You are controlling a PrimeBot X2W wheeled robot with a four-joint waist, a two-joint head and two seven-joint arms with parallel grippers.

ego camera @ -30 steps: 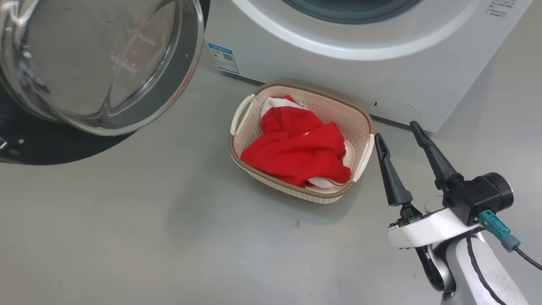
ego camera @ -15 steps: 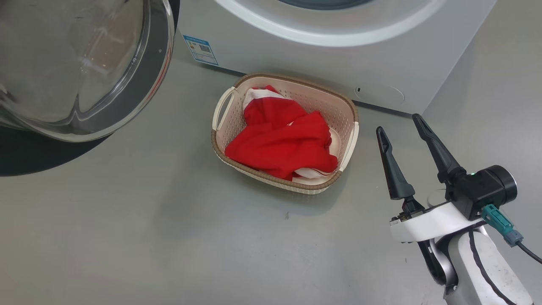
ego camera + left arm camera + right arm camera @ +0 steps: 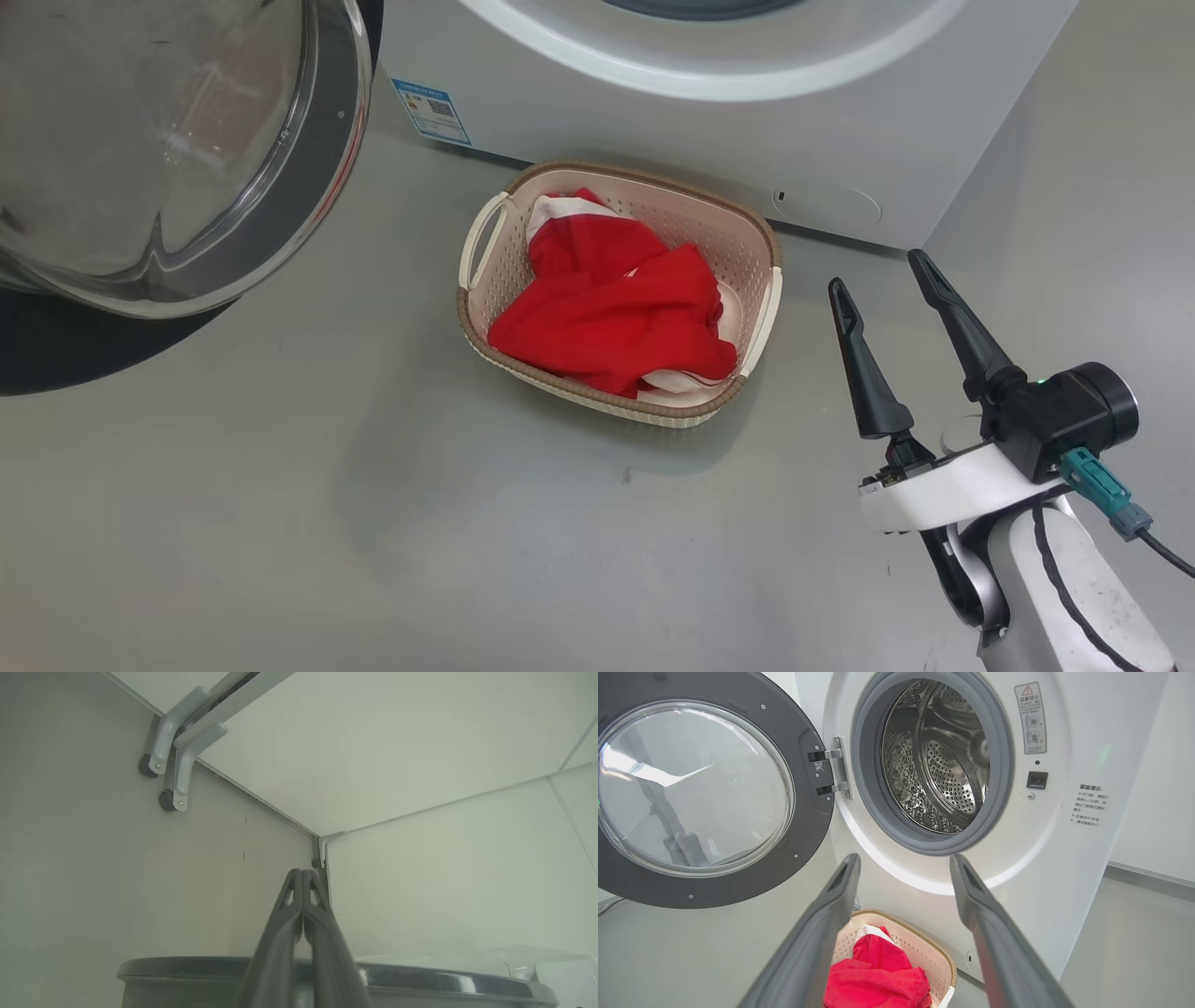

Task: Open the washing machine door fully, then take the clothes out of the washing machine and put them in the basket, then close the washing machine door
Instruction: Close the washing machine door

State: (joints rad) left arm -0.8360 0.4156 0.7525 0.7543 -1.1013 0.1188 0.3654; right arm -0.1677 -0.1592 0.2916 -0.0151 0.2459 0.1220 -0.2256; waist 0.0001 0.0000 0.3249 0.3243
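The washing machine door (image 3: 168, 149) hangs open at the upper left, its glass bowl facing me. The washing machine (image 3: 747, 131) stands behind, and its steel drum (image 3: 938, 760) looks bare. On the floor in front sits the basket (image 3: 644, 175) with the red clothes (image 3: 607, 317) piled inside. My right gripper (image 3: 876, 271) hovers open just right of the basket, nothing between its fingers (image 3: 836, 891). In the left wrist view my left gripper (image 3: 301, 873) is shut on nothing, pointing over the door's dark rim (image 3: 187, 970).
Grey floor (image 3: 373, 523) spreads in front and to the left of the basket. A white wall panel and grey metal brackets (image 3: 173, 751) stand beyond the left gripper. The door hinge (image 3: 836, 770) sits left of the mouth. A blue label (image 3: 431, 110) marks the machine's lower front.
The whole head view has slid left and slightly up, so the camera has moved. The basket, the clothes and the open door keep their places; my right gripper stays open.
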